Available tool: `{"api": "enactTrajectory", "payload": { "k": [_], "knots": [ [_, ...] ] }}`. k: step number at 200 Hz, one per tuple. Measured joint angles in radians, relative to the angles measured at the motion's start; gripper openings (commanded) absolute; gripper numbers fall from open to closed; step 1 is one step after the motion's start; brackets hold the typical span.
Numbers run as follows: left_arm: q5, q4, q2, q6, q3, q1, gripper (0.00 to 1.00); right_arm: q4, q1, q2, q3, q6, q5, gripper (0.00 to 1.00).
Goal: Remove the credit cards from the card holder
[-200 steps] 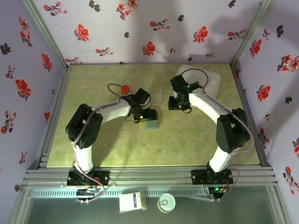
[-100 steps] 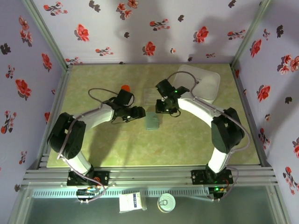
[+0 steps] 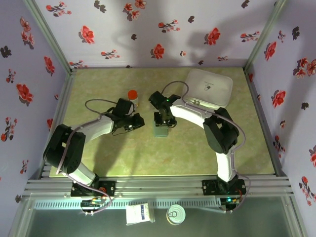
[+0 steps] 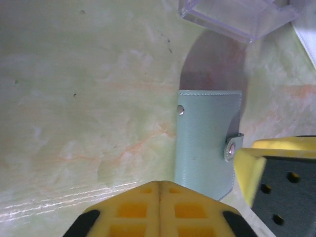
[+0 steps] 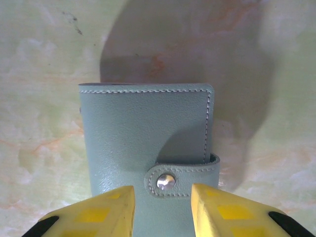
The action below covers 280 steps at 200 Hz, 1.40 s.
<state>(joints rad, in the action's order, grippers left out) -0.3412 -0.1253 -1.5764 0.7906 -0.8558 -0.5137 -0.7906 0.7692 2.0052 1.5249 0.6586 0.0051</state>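
On the table (image 3: 98, 153) the task is judged barely begun. The wallet (image 5: 143, 133) is laid flat and folded near the middle, with its strap fastened by the snap (image 5: 165, 181). The cards are therefore taken to be inside, and everything is left to do: the snap undone, the wallet opened, each card drawn out. The right gripper (image 5: 163, 197) is held low over the wallet's strap end with its fingers apart, the snap between them and nothing clamped. The left gripper (image 4: 159, 190) is pressed together, empty, near the wallet's left side. Room is judged ample on the bare near and left parts of the table. The far side is crowded by the white box (image 3: 210, 88), the clear stand (image 4: 237, 17) and the bottle (image 3: 132, 96), and the stand is set near the wallet's far edge.
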Motion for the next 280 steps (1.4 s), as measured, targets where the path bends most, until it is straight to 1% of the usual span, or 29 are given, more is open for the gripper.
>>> {"api": "enactTrajectory", "payload": {
  "k": [14,44,63,117,148,187,227,254,280],
  "knots": [
    [-0.010,0.017,0.000,0.005,0.005,0.002,0.00,-0.011,0.002,0.019,0.014,0.000,0.000,0.36],
    [-0.026,0.039,0.000,0.005,0.006,0.002,0.00,-0.028,0.002,0.055,0.036,0.000,0.000,0.36],
    [-0.036,0.049,-0.001,0.009,0.006,0.003,0.00,-0.032,0.002,0.069,0.042,0.000,0.000,0.34],
    [-0.067,0.072,-0.042,0.024,0.004,-0.011,0.00,-0.035,0.003,0.071,0.046,0.000,-0.002,0.22],
    [-0.072,0.072,-0.101,0.035,-0.031,-0.046,0.00,-0.026,0.002,0.071,0.040,0.000,-0.002,0.18],
    [-0.080,0.073,-0.167,0.047,-0.099,-0.088,0.00,0.008,0.002,0.046,0.005,-0.002,-0.004,0.07],
    [-0.085,0.075,-0.219,0.052,-0.142,-0.116,0.00,0.048,-0.005,0.016,-0.035,-0.001,-0.018,0.00],
    [-0.093,0.074,-0.269,0.058,-0.147,-0.118,0.00,0.064,-0.007,0.005,-0.050,-0.003,-0.025,0.00],
    [-0.097,0.053,-0.283,0.051,-0.164,-0.116,0.00,0.064,-0.007,0.002,-0.053,-0.006,-0.017,0.00]
  ]
}}
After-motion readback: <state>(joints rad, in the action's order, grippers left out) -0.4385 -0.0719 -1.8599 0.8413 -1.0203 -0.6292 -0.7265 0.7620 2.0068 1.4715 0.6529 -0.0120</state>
